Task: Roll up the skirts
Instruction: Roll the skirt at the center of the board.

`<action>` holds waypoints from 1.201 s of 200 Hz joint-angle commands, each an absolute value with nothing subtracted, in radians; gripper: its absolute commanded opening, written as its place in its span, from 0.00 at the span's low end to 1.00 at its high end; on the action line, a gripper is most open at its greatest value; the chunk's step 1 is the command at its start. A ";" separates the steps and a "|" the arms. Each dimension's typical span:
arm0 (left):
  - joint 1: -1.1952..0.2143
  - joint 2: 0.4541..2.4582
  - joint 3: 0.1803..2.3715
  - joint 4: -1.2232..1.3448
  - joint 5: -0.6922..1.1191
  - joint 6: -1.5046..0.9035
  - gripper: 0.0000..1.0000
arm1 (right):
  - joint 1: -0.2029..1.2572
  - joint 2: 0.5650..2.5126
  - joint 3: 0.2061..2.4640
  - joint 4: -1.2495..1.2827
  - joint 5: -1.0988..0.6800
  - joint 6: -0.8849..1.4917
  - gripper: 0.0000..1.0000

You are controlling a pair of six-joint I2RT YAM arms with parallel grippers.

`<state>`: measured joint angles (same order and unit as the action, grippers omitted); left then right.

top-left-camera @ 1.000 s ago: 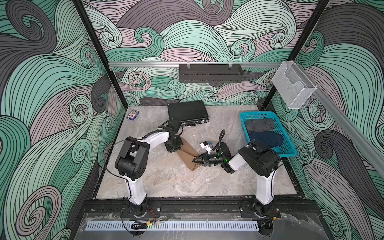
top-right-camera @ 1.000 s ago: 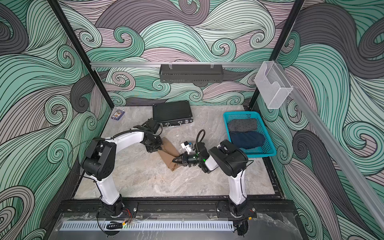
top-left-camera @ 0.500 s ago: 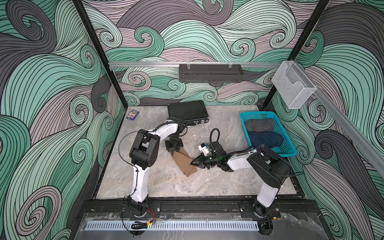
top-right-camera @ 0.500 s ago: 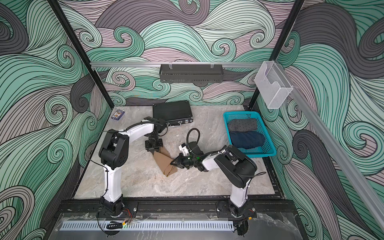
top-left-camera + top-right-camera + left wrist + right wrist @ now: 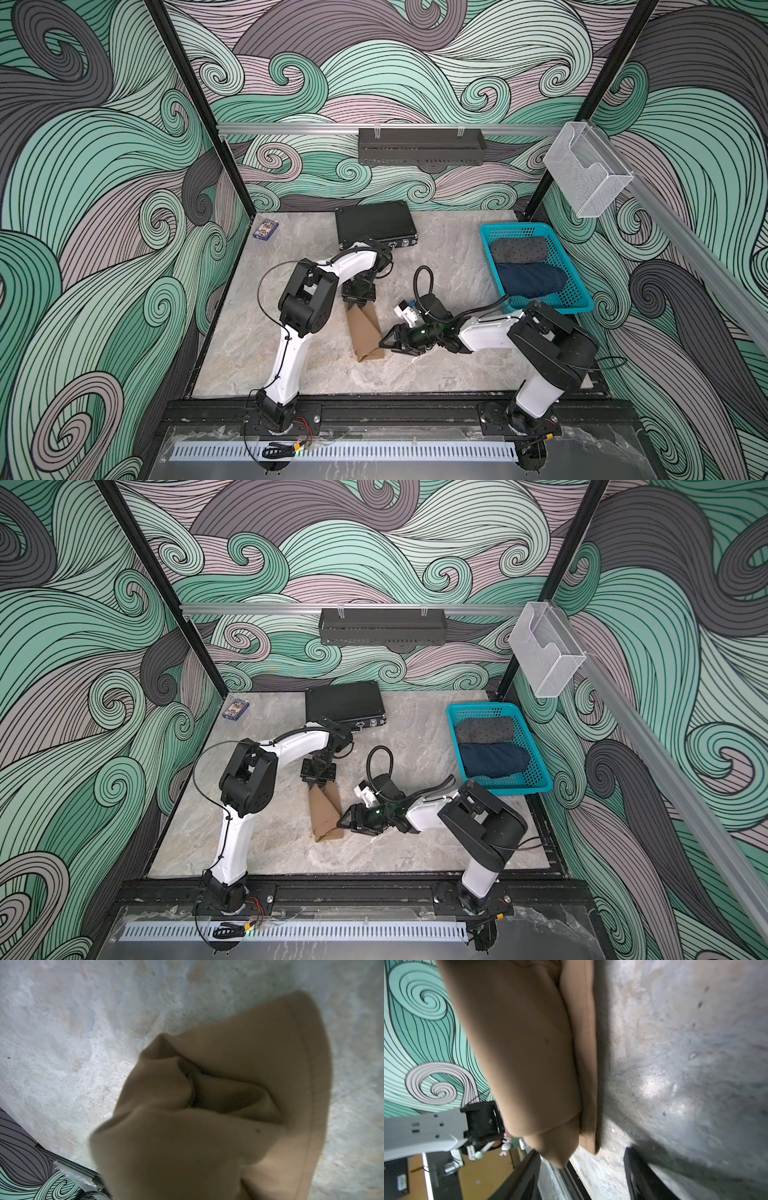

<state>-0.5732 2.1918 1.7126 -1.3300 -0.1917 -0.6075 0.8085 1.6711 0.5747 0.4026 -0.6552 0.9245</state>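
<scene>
Though shut a second ago, the right jaws now gape just beside the tan skirt [image 5: 365, 332], whose far end the left jaws still pinch.

The tan skirt [image 5: 365, 332] is matt cloth, the tabletop [image 5: 457, 249] mottled stone-look, the basket [image 5: 571, 286] plastic.

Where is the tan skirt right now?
In a top view the tan skirt lies mid-table, between the left gripper at its far end and the right gripper.
</scene>
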 commanded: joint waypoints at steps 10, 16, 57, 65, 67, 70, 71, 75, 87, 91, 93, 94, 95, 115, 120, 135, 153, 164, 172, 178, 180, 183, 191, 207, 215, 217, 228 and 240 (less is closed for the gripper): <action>-0.587 2.251 1.683 -1.309 -0.205 -0.580 0.00 | 0.804 1.669 0.530 0.477 -0.605 0.973 0.82; -0.589 2.251 1.686 -1.311 -0.203 -0.578 0.00 | 0.804 1.679 0.536 0.506 -0.615 0.992 0.84; -0.610 2.258 1.722 -1.353 -0.216 -0.592 0.00 | 0.830 1.758 0.647 0.499 -0.629 0.981 0.90; -0.614 2.264 1.727 -1.360 -0.215 -0.597 0.00 | 0.839 1.776 0.680 0.460 -0.621 0.957 0.89; -0.614 2.265 1.729 -1.362 -0.212 -0.598 0.00 | 0.841 1.780 0.686 0.456 -0.621 0.954 0.89; -0.615 2.268 1.732 -1.365 -0.212 -0.598 0.00 | 0.844 1.786 0.694 0.452 -0.620 0.948 0.89; -0.615 2.270 1.734 -1.366 -0.211 -0.598 0.00 | 0.845 1.789 0.696 0.451 -0.620 0.947 0.89; -0.617 2.272 1.737 -1.369 -0.207 -0.598 0.00 | 0.848 1.798 0.704 0.451 -0.619 0.943 0.88; -0.624 2.275 1.740 -1.371 -0.206 -0.597 0.00 | 0.854 1.821 0.712 0.458 -0.613 0.942 0.88; -0.627 2.275 1.740 -1.373 -0.207 -0.600 0.00 | 0.854 1.829 0.715 0.456 -0.612 0.939 0.88; -0.627 2.275 1.740 -1.373 -0.207 -0.600 0.00 | 0.854 1.831 0.717 0.453 -0.611 0.938 0.88; -0.627 2.275 1.740 -1.373 -0.207 -0.600 0.00 | 0.855 1.833 0.717 0.452 -0.610 0.937 0.88; -0.627 2.275 1.740 -1.372 -0.205 -0.601 0.00 | 0.856 1.835 0.718 0.451 -0.609 0.936 0.87; -0.633 2.275 1.740 -1.363 -0.179 -0.601 0.00 | 0.865 1.867 0.726 0.449 -0.601 0.913 0.77; -0.635 2.276 1.741 -1.362 -0.171 -0.601 0.00 | 0.867 1.875 0.726 0.448 -0.594 0.908 0.73; -0.635 2.275 1.752 -1.362 -0.157 -0.603 0.00 | 0.873 1.891 0.713 0.443 -0.572 0.897 0.49; -0.632 2.275 1.786 -1.378 -0.154 -0.599 0.00 | 0.883 1.906 0.677 0.458 -0.542 0.903 0.29; -0.630 2.276 1.820 -1.396 -0.148 -0.594 0.08 | 0.887 1.921 0.659 0.471 -0.536 0.915 0.23; -0.628 2.279 1.852 -1.408 -0.142 -0.590 0.14 | 0.889 1.933 0.645 0.485 -0.533 0.922 0.22; -0.624 2.281 1.878 -1.417 -0.132 -0.585 0.19 | 0.891 1.943 0.639 0.484 -0.531 0.927 0.20; -0.623 2.281 1.888 -1.420 -0.129 -0.581 0.21 | 0.891 1.947 0.638 0.484 -0.531 0.927 0.20; -0.620 2.283 1.902 -1.423 -0.125 -0.579 0.24 | 0.892 1.952 0.636 0.485 -0.531 0.928 0.19; -0.614 2.287 1.944 -1.440 -0.121 -0.575 0.31 | 0.896 1.962 0.630 0.490 -0.529 0.932 0.18; -0.592 2.307 2.034 -1.468 -0.091 -0.564 0.38 | 0.903 1.977 0.620 0.486 -0.514 0.936 0.17; -0.577 2.320 2.080 -1.484 -0.076 -0.560 0.40 | 0.908 1.982 0.614 0.488 -0.507 0.937 0.15; -0.573 2.322 2.088 -1.485 -0.072 -0.559 0.40 | 0.908 1.983 0.613 0.488 -0.505 0.938 0.15; -0.555 2.320 2.126 -1.488 -0.048 -0.546 0.42 | 0.910 1.987 0.609 0.482 -0.497 0.944 0.13; -0.533 2.296 2.146 -1.472 -0.016 -0.531 0.43 | 0.910 1.988 0.603 0.481 -0.491 0.949 0.12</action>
